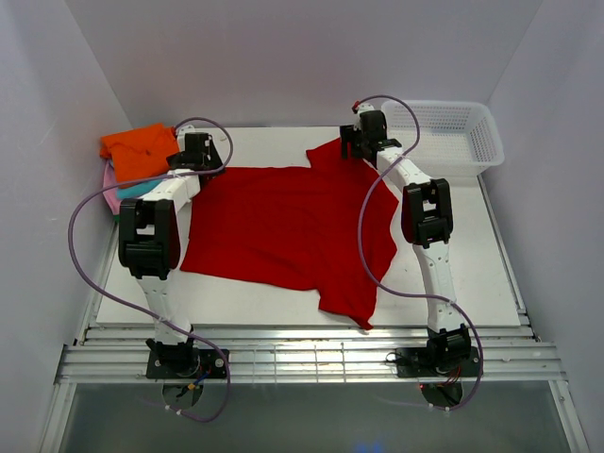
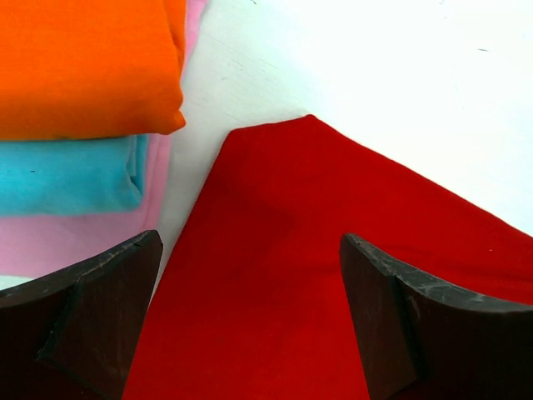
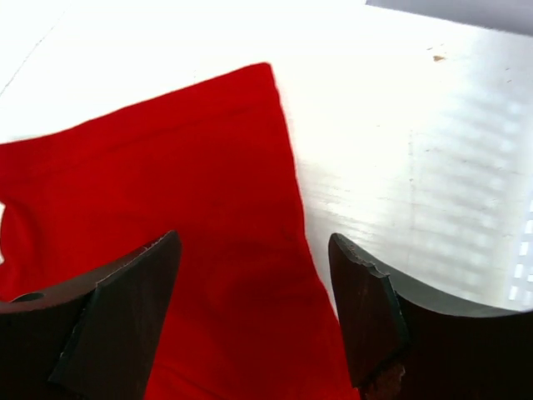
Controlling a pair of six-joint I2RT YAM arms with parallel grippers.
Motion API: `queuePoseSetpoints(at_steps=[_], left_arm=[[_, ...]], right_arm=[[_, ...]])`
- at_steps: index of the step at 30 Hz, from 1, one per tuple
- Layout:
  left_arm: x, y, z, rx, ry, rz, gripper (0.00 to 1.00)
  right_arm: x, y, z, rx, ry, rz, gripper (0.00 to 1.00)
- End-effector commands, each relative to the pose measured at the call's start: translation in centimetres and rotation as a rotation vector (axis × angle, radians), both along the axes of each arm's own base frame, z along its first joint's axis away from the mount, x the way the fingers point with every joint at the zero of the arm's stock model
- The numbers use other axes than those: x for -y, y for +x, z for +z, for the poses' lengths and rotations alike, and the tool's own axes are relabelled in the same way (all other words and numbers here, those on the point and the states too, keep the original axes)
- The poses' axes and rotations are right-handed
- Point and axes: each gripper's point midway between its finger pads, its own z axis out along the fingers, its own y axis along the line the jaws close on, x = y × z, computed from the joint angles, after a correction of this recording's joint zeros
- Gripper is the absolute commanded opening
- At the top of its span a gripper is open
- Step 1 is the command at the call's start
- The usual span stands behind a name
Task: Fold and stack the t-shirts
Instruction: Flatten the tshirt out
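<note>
A bright red t-shirt (image 1: 288,226) lies spread flat on the table. My left gripper (image 1: 196,151) is open over its far left corner (image 2: 275,267), fingers (image 2: 108,308) straddling the cloth edge. My right gripper (image 1: 363,140) is open over the far right sleeve (image 3: 216,208), jaws apart above the sleeve's right edge. A folded stack sits at the far left: orange tee (image 1: 140,149) on top, teal (image 2: 71,175) under it, pink (image 2: 50,242) at the bottom. In the left wrist view the orange tee (image 2: 83,67) lies just left of the red corner.
A white plastic mesh basket (image 1: 451,134) stands at the back right, close to my right gripper. Purple cables loop from both arms over the red shirt. White walls enclose the table on three sides. Bare white tabletop (image 1: 491,264) shows right of the shirt.
</note>
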Motion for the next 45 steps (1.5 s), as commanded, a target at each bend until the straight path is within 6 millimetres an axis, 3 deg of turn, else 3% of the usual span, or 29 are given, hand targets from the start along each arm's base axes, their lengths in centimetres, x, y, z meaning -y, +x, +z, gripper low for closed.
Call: queuePoseSetpoints(at_steps=[1,10,16,19,21,26,30,33,38,45], left_arm=[[-0.1,0.3,1.1,0.038,-0.012,-0.002,0.98],[-0.3,-0.2,-0.2,0.019,-0.031,0.007,0.98],[-0.5,-0.6,-0.5,0.017,-0.040,0.013,0.98],[-0.4,-0.8,-0.5,0.020,-0.050,0.012,0.98],[-0.3,-1.0,-0.4,0.020,-0.054,0.010,0.98],[0.0,-1.6,-0.5,0.021,-0.082,0.008,0.98],[-0.1,-1.5,-0.7,0.026,-0.074,0.012,0.98],[-0.8,-0.6,-0.1,0.053,-0.048,0.029,0.98],[-0.8,3.1,1.9,0.142,-0.032,-0.009,0.98],[-1.5,5.5,0.1,0.126,0.007,-0.025,0.94]], right_arm=[[0.6,2.4,5.0,0.156,-0.024,-0.026,0.77],[1.0,2.3,1.1,0.098,-0.055,-0.021,0.78],[0.7,2.5,0.1,0.088,-0.051,-0.010,0.76],[0.9,2.6,0.0,0.088,-0.051,-0.013,0.66],[1.0,2.6,-0.1,0.085,-0.056,-0.018,0.51],[1.7,1.9,0.2,0.086,-0.095,-0.021,0.26],[2.3,1.1,-0.4,0.072,-0.128,-0.017,0.21],[2.6,0.8,-0.9,0.057,-0.147,-0.015,0.16],[2.8,0.4,-0.3,0.056,-0.162,-0.010,0.13],[2.5,-0.3,0.2,0.057,-0.153,0.011,0.13]])
